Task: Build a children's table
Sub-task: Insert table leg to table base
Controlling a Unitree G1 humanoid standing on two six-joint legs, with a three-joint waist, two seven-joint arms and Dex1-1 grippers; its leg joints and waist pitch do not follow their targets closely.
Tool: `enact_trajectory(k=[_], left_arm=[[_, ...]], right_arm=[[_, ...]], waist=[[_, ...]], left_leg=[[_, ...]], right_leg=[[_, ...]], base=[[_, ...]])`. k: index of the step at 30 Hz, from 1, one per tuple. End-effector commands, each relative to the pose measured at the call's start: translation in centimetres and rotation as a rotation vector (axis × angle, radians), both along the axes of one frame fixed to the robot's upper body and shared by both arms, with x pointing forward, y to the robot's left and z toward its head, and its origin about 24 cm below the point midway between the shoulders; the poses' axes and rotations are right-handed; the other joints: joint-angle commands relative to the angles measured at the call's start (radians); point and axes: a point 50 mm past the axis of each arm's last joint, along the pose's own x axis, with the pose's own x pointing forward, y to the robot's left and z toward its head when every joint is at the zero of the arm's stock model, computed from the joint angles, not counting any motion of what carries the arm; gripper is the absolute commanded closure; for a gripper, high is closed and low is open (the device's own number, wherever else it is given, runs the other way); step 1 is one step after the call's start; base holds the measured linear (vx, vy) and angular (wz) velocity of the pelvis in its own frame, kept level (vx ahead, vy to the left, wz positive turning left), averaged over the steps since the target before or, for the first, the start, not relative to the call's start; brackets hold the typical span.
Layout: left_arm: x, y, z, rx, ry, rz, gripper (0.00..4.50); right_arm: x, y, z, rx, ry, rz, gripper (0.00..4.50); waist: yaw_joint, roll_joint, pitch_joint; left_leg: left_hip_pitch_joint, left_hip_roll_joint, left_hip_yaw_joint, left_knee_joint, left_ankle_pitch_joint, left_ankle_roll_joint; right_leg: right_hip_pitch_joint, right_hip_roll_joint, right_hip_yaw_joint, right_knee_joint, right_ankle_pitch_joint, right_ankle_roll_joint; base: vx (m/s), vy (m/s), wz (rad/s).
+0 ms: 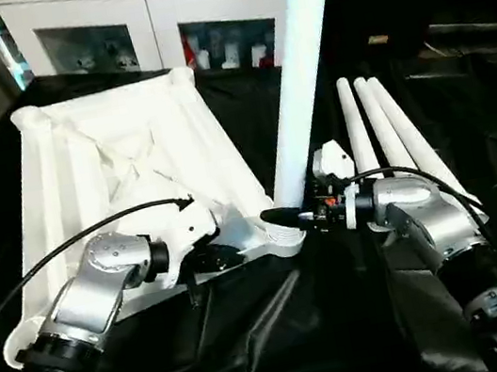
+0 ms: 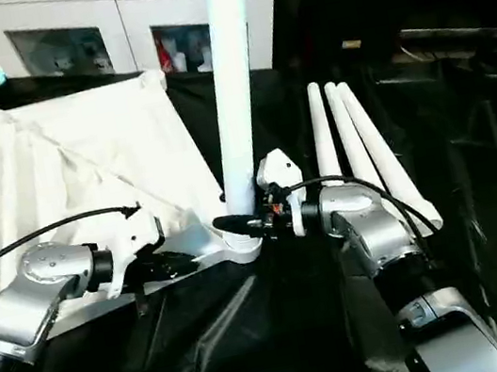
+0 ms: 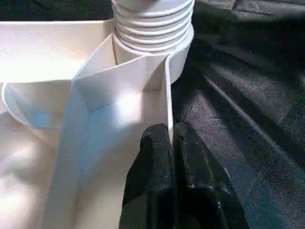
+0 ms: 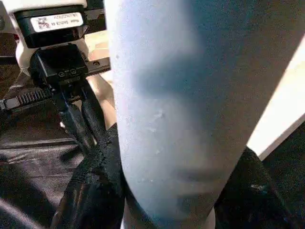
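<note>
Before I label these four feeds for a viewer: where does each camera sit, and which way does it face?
Left eye: on the head, looking down at the upturned tabletop, upright leg and three spare legs; both forearms show.
Right eye: beside it, same scene.
Left wrist: along the shut left fingers pinching the tabletop's rim, facing the leg's threaded base.
Right wrist: along the right fingers clasping the leg.
Shared: the leg in its corner socket.
</note>
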Motion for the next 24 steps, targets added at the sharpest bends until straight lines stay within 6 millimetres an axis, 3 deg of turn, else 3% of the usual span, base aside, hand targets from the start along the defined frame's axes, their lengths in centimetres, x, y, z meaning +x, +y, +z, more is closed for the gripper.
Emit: enact_trajectory(k=[1,7,10,13,14,17,19,21,24], left_arm=[[-0.4,-0.4,1.3,-0.03,0.006,-0.099,4.5],[0.3,-0.4,1.4,-0.027,-0.008,-0.026,4.5],[1.7,-0.7,1.6,-0.028,-0.045,0.117,4.5],[2.7,-1.3,2.1,-0.031,-0.063,0.216,4.5],[3.0,-1.6,2.3,-0.024,-0.074,0.256,4.5],[3.5,-2.0,2.6,-0.012,-0.087,0.302,4.5],[4.0,-2.5,2.7,0.015,-0.104,0.375,4.5],[4.5,-3.8,2.9,0.026,-0.12,0.458,4.5],[4.6,-4.6,2.9,0.032,-0.134,0.48,4.5]], right_arm=[[-1.3,-2.2,-4.8,-0.141,0.204,-0.086,2.6],[-0.3,-2.0,-5.0,-0.13,0.185,-0.237,2.6],[0.0,-1.4,-5.6,-0.152,0.166,-0.345,2.6],[0.1,-0.4,-6.3,-0.181,0.162,-0.419,2.6],[0.4,0.3,-6.5,-0.185,0.17,-0.467,2.6],[0.8,1.1,-6.9,-0.2,0.196,-0.533,2.6],[1.1,2.1,-7.3,-0.231,0.232,-0.606,2.6],[1.4,3.6,-7.6,-0.241,0.301,-0.703,2.6],[1.6,4.2,-7.6,-0.244,0.317,-0.74,2.6]], waist=[[-0.004,0.016,-0.027],[-0.015,0.016,-0.024],[-0.02,0.015,-0.021],[-0.026,0.015,-0.021],[-0.026,0.019,-0.021],[-0.032,0.019,-0.018],[-0.033,0.023,-0.018],[-0.037,0.021,-0.018],[-0.038,0.021,-0.015]], left_leg=[[0.026,0.044,-0.022,-0.095,-0.469,-0.034],[0.027,0.042,-0.023,-0.097,-0.497,-0.047],[0.03,0.041,-0.027,-0.098,-0.519,-0.059],[0.02,0.039,-0.031,-0.103,-0.499,-0.063],[0.022,0.04,-0.029,-0.104,-0.494,-0.062],[0.017,0.036,-0.03,-0.104,-0.496,-0.062],[0.02,0.038,-0.03,-0.103,-0.498,-0.064],[0.026,0.035,-0.031,-0.1,-0.519,-0.068],[0.028,0.033,-0.031,-0.099,-0.544,-0.063]], right_leg=[[0.006,-0.07,0.039,-0.098,-0.442,-0.173],[0.001,-0.071,0.04,-0.101,-0.485,-0.17],[-0.003,-0.072,0.037,-0.106,-0.532,-0.157],[0.006,-0.074,0.034,-0.106,-0.524,-0.146],[0.002,-0.073,0.035,-0.108,-0.505,-0.152],[0.004,-0.073,0.034,-0.107,-0.506,-0.155],[0.001,-0.074,0.036,-0.108,-0.505,-0.155],[-0.002,-0.072,0.034,-0.11,-0.517,-0.156],[-0.006,-0.072,0.033,-0.116,-0.547,-0.136]], base=[[0.0,0.0,0.0],[0.0,0.0,0.0],[0.0,0.0,0.0],[0.0,0.0,0.0],[0.0,0.0,0.0],[0.0,0.0,0.0],[0.0,0.0,0.0],[0.0,0.0,0.0],[0.0,0.0,0.0]])
